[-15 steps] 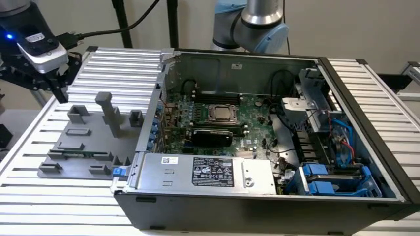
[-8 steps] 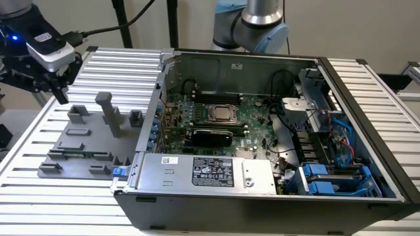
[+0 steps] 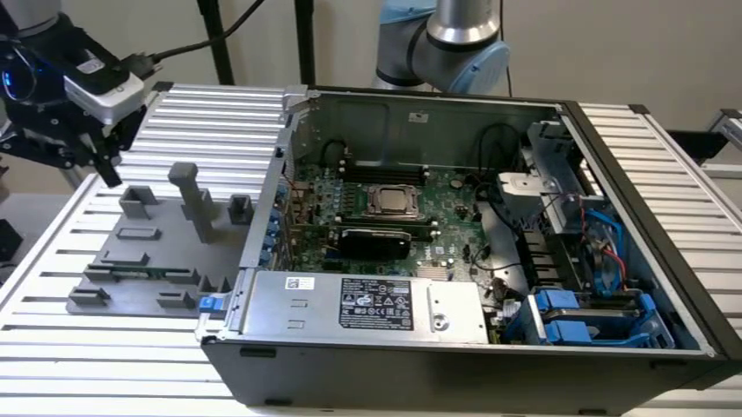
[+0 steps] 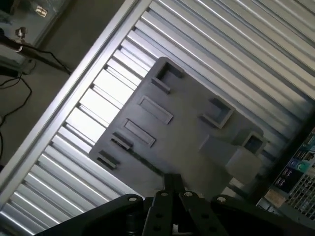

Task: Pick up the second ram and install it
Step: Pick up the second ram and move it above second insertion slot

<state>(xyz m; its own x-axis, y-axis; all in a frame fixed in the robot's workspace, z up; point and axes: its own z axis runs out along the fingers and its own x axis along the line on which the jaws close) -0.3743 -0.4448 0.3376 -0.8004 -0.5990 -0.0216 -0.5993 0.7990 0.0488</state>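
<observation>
Exterior view: the black two-finger gripper [image 3: 104, 169] hangs over the far corner of a grey plastic fixture tray [image 3: 162, 252] (beside the open black computer case [image 3: 464, 382]). The second ram [image 3: 137, 272], a thin green circuit-board stick, sits in a slot near the tray's front edge. Wrist view adds the fingertips [image 4: 168, 184], pressed together with nothing held.

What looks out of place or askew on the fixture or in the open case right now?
Nothing stands out. The second ram lies flat in its slot on the gray fixture. The gripper hangs over the fixture's far edge, toward the exterior view's left. The open computer case sits level.
</observation>
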